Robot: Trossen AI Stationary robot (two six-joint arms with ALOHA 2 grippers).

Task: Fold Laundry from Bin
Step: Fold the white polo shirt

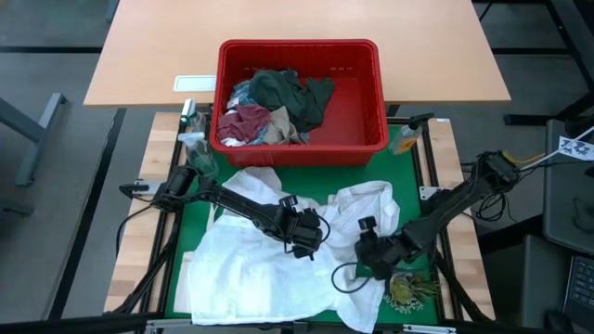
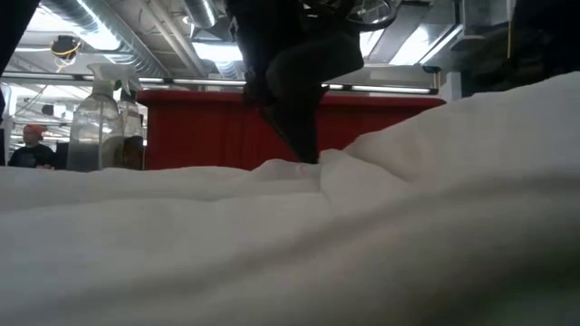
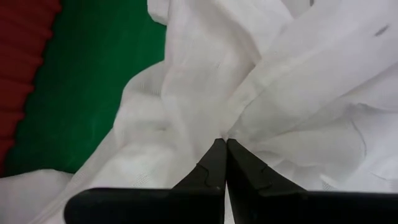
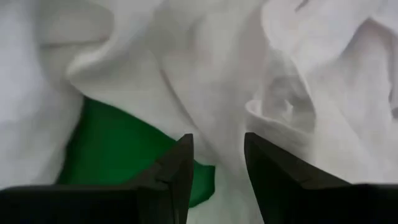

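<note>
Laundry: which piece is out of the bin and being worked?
The white garment, spread on the green mat. The left gripper is shut on a fold of it; the right gripper hovers open above it. The dark green and maroon pieces lie in the bin.

The bin (image 1: 299,100) sits at twelve o'clock with garments (image 1: 278,107) heaped in its nine o'clock half. A spread shirt (image 1: 278,250) lies toward six — left gripper (image 1: 305,238) on its middle, right gripper (image 1: 371,255) at three o'clock of it.
</note>
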